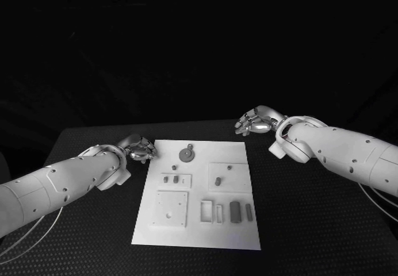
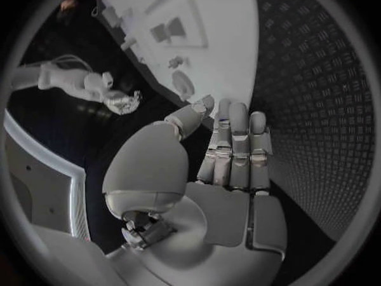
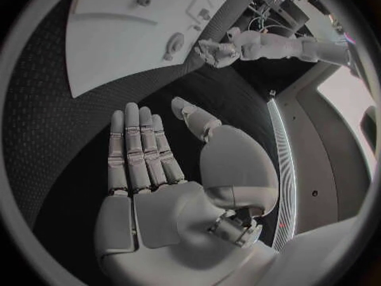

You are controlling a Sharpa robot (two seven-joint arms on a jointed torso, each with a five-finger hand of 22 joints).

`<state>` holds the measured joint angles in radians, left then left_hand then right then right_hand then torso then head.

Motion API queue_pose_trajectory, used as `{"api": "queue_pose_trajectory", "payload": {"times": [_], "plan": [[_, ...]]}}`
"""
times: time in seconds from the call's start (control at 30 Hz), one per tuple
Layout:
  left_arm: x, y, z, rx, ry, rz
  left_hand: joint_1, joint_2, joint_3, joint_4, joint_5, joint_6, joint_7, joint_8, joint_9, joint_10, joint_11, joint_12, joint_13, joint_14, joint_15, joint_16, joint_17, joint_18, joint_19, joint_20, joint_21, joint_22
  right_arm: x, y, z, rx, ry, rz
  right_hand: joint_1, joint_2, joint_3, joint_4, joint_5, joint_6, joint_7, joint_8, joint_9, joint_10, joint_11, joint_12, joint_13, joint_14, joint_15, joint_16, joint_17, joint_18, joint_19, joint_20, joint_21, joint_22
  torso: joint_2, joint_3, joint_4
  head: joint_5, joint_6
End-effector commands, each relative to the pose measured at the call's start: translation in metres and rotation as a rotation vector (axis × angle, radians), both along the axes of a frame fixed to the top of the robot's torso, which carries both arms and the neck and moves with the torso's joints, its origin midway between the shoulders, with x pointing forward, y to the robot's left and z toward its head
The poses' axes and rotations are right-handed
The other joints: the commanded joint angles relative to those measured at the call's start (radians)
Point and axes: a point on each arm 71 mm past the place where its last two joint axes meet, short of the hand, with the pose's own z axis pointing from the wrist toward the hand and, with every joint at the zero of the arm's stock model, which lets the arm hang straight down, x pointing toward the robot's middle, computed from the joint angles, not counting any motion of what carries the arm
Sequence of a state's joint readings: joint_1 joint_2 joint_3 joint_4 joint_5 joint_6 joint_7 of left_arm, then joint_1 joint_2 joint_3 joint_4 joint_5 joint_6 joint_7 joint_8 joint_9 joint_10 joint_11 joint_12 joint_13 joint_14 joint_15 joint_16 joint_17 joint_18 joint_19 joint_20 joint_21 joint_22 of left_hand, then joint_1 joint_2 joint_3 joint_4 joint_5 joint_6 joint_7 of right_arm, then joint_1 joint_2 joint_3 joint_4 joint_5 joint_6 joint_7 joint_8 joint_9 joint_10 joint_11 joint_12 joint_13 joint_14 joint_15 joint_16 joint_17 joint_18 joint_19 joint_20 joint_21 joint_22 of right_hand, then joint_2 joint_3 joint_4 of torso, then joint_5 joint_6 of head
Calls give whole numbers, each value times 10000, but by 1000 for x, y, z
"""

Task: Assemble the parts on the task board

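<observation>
Black bench (image 1: 332, 230) carries white task board (image 1: 228, 152) at centre. Left arm (image 1: 58, 187) enters from left side, right arm (image 1: 348, 152) from right. Left hand (image 1: 139, 148) sits just beside board's far-left corner, fingers straight and side by side, released, grasping nothing. Right hand (image 1: 255, 122) hovers near board's far-right corner, well apart from left hand, fingers likewise extended, released. Small grey parts (image 1: 236, 211) lie on board: several bars at near edge, round disc (image 1: 187, 153) at far end.

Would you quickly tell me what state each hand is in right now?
Left hand: open, holding nothing.
Right hand: open, holding nothing.
</observation>
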<state>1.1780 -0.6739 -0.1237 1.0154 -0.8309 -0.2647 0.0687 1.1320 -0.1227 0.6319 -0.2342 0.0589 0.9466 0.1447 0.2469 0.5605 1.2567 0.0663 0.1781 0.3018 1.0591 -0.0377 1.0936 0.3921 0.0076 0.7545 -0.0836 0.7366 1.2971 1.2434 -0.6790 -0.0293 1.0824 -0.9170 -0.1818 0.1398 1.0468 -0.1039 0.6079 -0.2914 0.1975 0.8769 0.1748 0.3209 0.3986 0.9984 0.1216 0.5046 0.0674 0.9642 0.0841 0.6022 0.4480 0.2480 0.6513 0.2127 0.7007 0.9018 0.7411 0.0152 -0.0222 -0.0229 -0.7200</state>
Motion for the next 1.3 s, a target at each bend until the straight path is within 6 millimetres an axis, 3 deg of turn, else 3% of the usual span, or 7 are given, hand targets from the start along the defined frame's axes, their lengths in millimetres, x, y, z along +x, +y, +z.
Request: {"api": "queue_pose_trajectory", "payload": {"times": [0.03, 0.2, 0.57, 0.83, 0.93, 1.03, 1.3], "plan": [[1, 6, 9, -3375, 195, 1323, -166, 11, -83, 20, -23, -95, 33, 83, 21, -186, 68, -22, -23, -87, 70, -503, -214, -76, -157, -362, -221, -86, -7, 3, -8, -2169, -199, 1047, 73, -8, 96, -3, -86, 89, -11, 63, 25, 377, -72, -407, 22, 323, -125, 26, -13, 138, 268, -57, 79, 2, 1, -4, -2, -108, 61], [-8, 1, 19, -4783, 328, 798, -393, 78, -318, 10, -3, -183, 64, 118, 36, -360, 154, -47, -51, -108, 179, -1001, -369, -76, -240, -259, -430, -153, -18, 5, -13, -3603, -825, 1543, 96, -116, 117, 1, -225, 226, -90, 142, 77, 834, -160, -800, 66, 934, -343, 121, 131, 138, 832, -262, 300, 25, -5, -8, 8, -136, 99], [-25, -13, 54, -5941, 33, -310, -678, 107, -853, -157, -8, -432, 90, 96, 2, -824, 333, -203, -167, -243, 364, -1627, -449, -57, -185, -159, -684, -214, -36, 28, -33, -5689, -1741, 2324, 207, -487, 173, 15, -532, 351, -161, 174, 137, 1397, -250, -1423, 118, 1735, -689, 264, 516, 138, 1616, -608, 660, 67, -56, -17, 34, -132, 102], [-28, -20, 58, -6572, 133, -222, -713, 68, -1009, -205, 0, -508, 61, 111, -20, -1010, 365, -237, -223, -740, 549, -1995, -447, 71, -9, -24, -819, -274, -43, 41, -43, -6235, -2149, 2509, 437, -842, 593, 11, -791, 345, -155, 119, 100, 1714, -271, -2051, 193, 2303, -892, 441, 992, 138, 2155, -851, 949, 122, -68, -38, 57, -83, 66], [-29, -23, 58, -6628, 170, -328, -696, 76, -1011, -206, 5, -512, 71, 116, -23, -1011, 368, -229, -226, -749, 559, -2003, -426, 115, 57, -12, -812, -274, -44, 44, -46, -6437, -2260, 2547, 495, -978, 737, 13, -951, 324, -160, 95, 84, 1765, -266, -2236, 228, 2369, -908, 453, 1160, 138, 2263, -899, 955, 118, -56, -51, 34, -66, 48], [-30, -25, 59, -6667, 171, -385, -683, 89, -1028, -194, 7, -519, 88, 129, -30, -1015, 373, -208, -233, -728, 562, -2006, -368, 227, 263, -2, -785, -278, -45, 46, -49, -6518, -2241, 2613, 513, -1051, 828, 17, -1019, 317, -160, 84, 75, 1803, -265, -2345, 257, 2408, -913, 447, 1263, 138, 2315, -917, 959, 123, -55, -36, 33, -57, 24], [-29, -24, 58, -6690, 196, -337, -671, 102, -1045, -190, 11, -530, 129, 137, -40, -1012, 402, -185, -239, -705, 558, -2001, -313, 306, 415, 3, -760, -269, -50, 55, -54, -6522, -2244, 2912, 517, -1065, 941, 22, -1072, 414, -182, 129, 91, 1936, -293, -2457, 330, 2497, -941, 449, 1431, 138, 2413, -953, 999, 152, -53, -29, 44, 4, -51]]}}
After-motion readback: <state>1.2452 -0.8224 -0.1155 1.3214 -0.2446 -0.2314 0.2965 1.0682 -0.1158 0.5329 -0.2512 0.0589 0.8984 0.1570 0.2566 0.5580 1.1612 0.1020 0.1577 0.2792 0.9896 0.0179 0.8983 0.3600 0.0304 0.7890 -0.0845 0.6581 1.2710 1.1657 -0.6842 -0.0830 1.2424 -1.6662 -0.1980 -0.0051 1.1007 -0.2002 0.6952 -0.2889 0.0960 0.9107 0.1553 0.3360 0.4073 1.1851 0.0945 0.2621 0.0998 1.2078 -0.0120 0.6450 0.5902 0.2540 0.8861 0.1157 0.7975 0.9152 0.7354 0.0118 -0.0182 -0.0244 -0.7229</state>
